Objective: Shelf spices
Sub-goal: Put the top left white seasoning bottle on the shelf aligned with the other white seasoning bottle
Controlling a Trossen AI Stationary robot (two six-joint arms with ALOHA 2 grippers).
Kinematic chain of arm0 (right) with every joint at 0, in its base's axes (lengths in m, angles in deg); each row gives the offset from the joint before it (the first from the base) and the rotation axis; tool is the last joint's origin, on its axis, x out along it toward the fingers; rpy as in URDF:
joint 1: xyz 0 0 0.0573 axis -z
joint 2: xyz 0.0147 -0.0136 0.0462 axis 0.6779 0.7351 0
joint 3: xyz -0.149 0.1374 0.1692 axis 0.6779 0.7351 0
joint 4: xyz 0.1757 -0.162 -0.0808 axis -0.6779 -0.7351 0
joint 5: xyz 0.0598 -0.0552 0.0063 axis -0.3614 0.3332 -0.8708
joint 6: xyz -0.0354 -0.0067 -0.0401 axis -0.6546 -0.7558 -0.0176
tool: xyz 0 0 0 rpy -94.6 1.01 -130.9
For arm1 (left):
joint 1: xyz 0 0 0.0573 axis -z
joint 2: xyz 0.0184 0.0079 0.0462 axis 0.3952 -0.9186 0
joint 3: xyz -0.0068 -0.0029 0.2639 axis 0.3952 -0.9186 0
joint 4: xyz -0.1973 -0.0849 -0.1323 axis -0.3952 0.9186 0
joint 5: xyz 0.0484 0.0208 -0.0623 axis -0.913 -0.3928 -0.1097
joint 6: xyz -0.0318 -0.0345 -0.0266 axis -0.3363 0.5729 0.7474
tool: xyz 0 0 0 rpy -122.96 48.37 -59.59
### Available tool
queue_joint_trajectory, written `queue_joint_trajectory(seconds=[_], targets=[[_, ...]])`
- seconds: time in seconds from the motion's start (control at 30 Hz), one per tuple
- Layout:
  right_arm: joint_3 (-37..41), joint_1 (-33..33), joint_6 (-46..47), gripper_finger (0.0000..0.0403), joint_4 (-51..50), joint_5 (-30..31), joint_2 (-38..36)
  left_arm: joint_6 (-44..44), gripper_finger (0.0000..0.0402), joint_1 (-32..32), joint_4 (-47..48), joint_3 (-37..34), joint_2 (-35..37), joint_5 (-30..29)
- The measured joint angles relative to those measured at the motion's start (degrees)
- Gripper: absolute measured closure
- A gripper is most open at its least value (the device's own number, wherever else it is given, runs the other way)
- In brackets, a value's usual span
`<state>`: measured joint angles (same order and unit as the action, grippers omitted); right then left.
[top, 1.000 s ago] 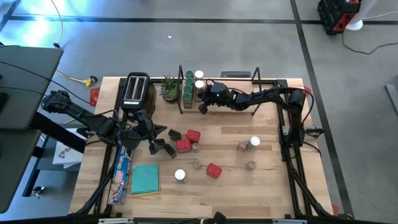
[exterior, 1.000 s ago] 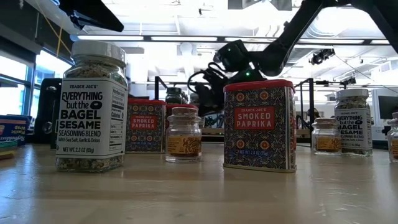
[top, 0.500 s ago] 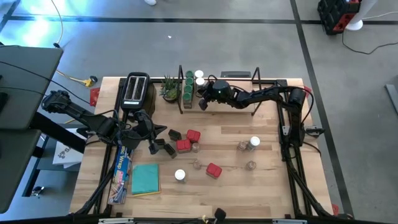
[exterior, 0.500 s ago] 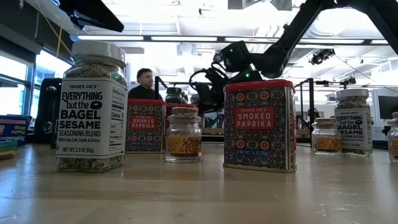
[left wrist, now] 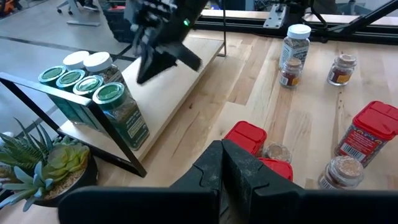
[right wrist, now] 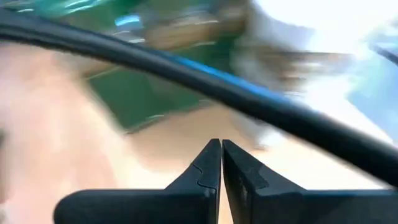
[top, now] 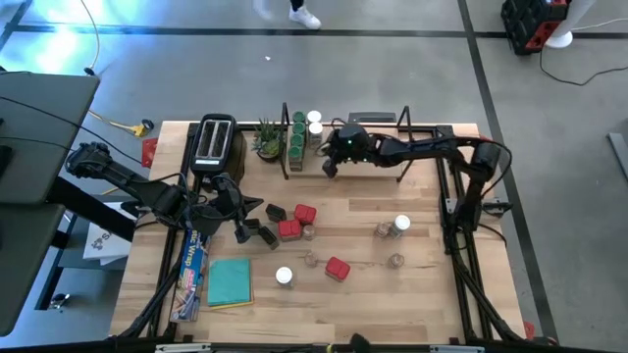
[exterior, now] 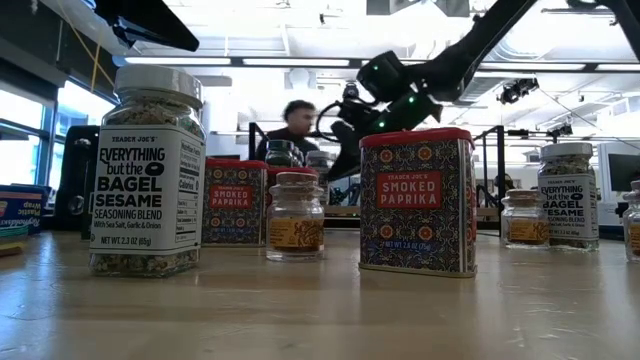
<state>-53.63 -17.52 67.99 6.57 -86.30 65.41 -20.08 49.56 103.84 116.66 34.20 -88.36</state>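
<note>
Table (top: 432,294): front and right side mostly bare. Shelf (top: 365,157) along the rear edge, jars (top: 297,132) packed at its left end, rest of the plank free. Loose spices (top: 294,227) scattered mid-table. Right gripper (top: 328,168) closed, empty, over the shelf beside the jars. Left gripper (top: 245,233) closed, empty, near the dark tins (top: 267,235).

**Colours on the table**

We see four green-lidded jars (left wrist: 93,93) and two white-lidded jars (left wrist: 87,61) on the light-wood shelf (left wrist: 165,93), just beside the black right gripper (left wrist: 149,65). Red tins (exterior: 417,200) bear a dark blue ornamental pattern. Near the black left gripper (top: 240,233) lies a teal pad (top: 229,281). The potted plant (left wrist: 40,168) is green with yellowish tips.
</note>
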Motion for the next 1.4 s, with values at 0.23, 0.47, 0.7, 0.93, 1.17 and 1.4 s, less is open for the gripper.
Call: queue_joint_trajectory(seconds=[0.23,0.47,0.7,0.93,1.17,1.4], targets=[[0.0,2.4,7.6,0.0394,1.6,6.3,1.3,0.0,0.0399,0.0,-0.1,0.0,0.0,-0.1],[0.0,2.6,8.8,0.0394,7.9,5.5,3.8,0.0,0.0399,0.0,-0.2,0.0,0.0,-0.1],[0.0,2.6,8.7,0.0394,9.6,4.8,4.0,0.0,0.0399,0.0,-0.2,0.0,0.0,-0.1],[0.0,2.6,7.6,0.0394,10.4,4.8,4.0,0.0,0.0399,0.0,-0.2,0.0,0.0,-0.1],[0.0,2.6,7.5,0.0394,11.7,4.3,4.0,0.0,0.0399,0.0,-0.2,0.0,0.0,-0.1],[0.0,1.8,2.6,0.0394,7.5,8.1,-0.1,0.0,0.0399,0.0,-0.2,0.0,0.0,0.1]])
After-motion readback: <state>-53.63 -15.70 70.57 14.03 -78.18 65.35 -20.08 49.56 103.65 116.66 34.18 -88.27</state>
